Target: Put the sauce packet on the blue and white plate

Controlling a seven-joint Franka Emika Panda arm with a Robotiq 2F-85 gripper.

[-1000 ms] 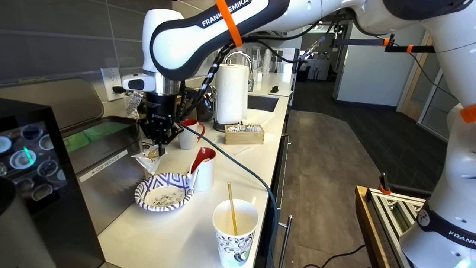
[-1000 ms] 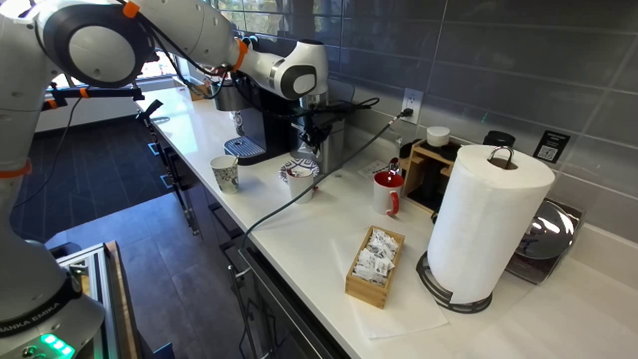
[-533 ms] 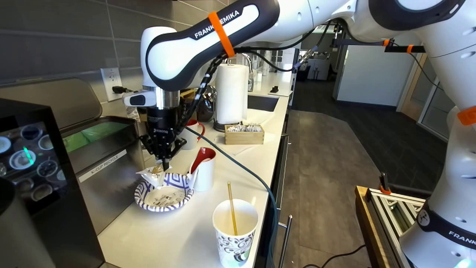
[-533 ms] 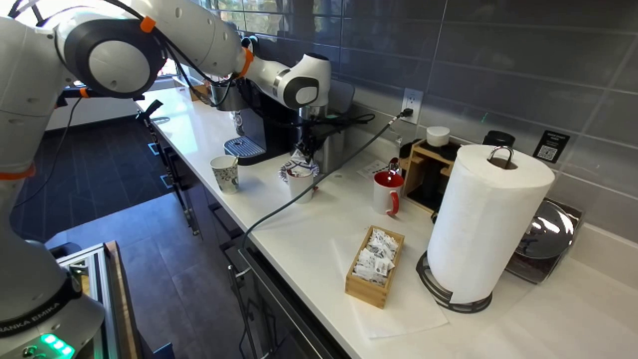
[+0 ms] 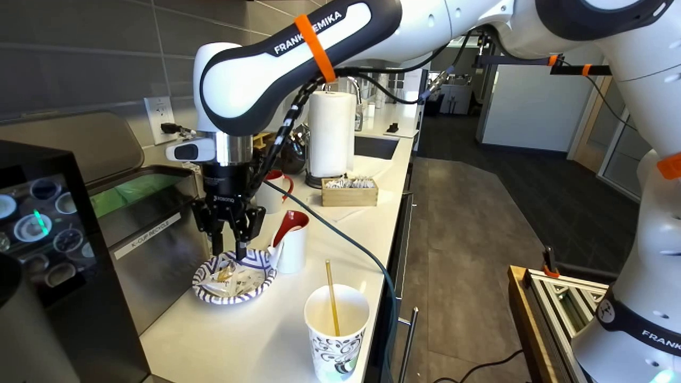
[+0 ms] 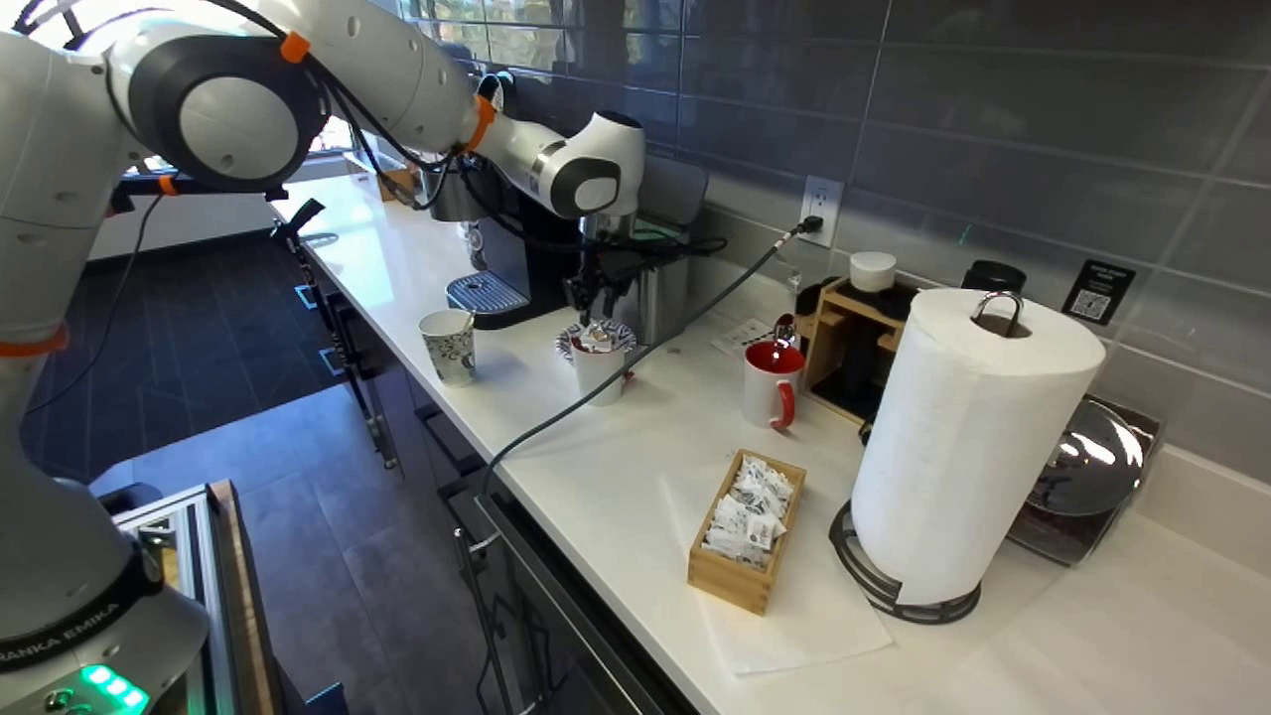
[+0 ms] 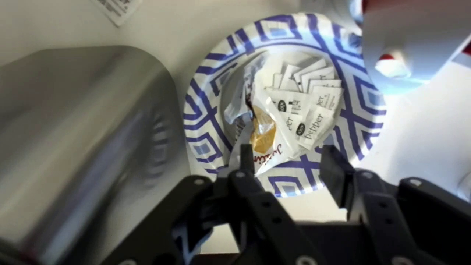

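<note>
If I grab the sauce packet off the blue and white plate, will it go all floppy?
Probably floppy: the sauce packet looks crumpled and bent. It's shiny, so it might feel slippery. Lifting it may nudge the pepper packets, since it overlaps them in the wrist view.

In an exterior view a red-lined white mug (image 6: pixel 600 377) hides part of the blue and white plate (image 6: pixel 563 345). In the wrist view one of my fingers (image 7: pixel 247 158) covers some of the sauce packet (image 7: pixel 265 134), the metal bin (image 7: pixel 92 140) is blurred and cropped at the left, the mug runs off the top right, and I see only part of a printed packet (image 7: pixel 119 9) at the top edge
</note>
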